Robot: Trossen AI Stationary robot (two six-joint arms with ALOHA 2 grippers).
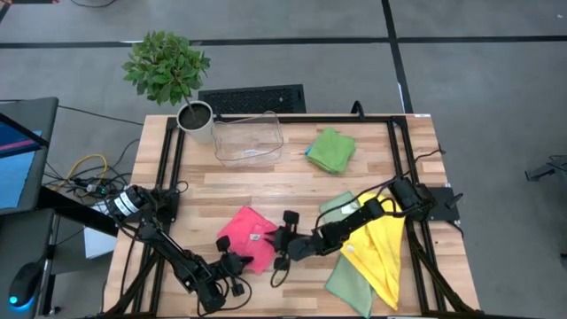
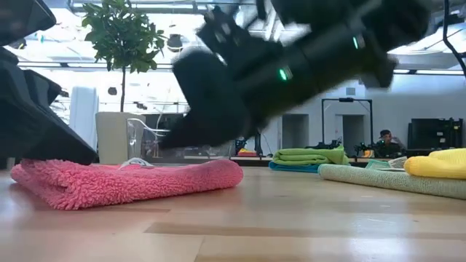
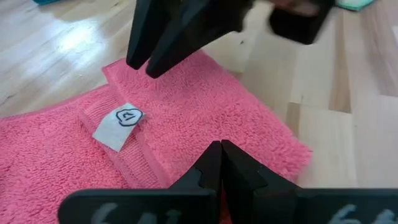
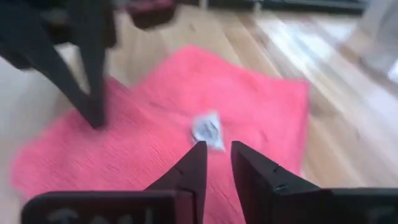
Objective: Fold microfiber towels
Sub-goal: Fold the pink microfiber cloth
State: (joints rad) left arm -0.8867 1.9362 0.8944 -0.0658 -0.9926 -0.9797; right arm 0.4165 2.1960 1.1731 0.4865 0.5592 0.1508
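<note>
A pink towel [image 1: 248, 232] lies on the table's near middle, folded over, a white tag [image 3: 119, 122] on its upper layer. My left gripper [image 1: 237, 264] is shut, its tips down on the towel's near part. My right gripper [image 1: 282, 241] comes from the table's right and hangs over the towel's right edge, blurred. Its fingers [image 4: 193, 163] stand a narrow gap apart with nothing between them. I cannot tell whether it touches the cloth. My left gripper sets its shut fingertips on the pink towel's top face [image 3: 180, 149], near the towel's near edge, a little way from the tag. The fingers slant down from the table's near left. The towel stays flat on the table under them.
A green towel folded on a blue one [image 1: 331, 149] lies at the far right. A yellow towel [image 1: 381, 252] and pale sage ones [image 1: 350, 279] lie under the right arm. A clear bin [image 1: 248, 140] and a potted plant [image 1: 195, 115] stand at the far edge.
</note>
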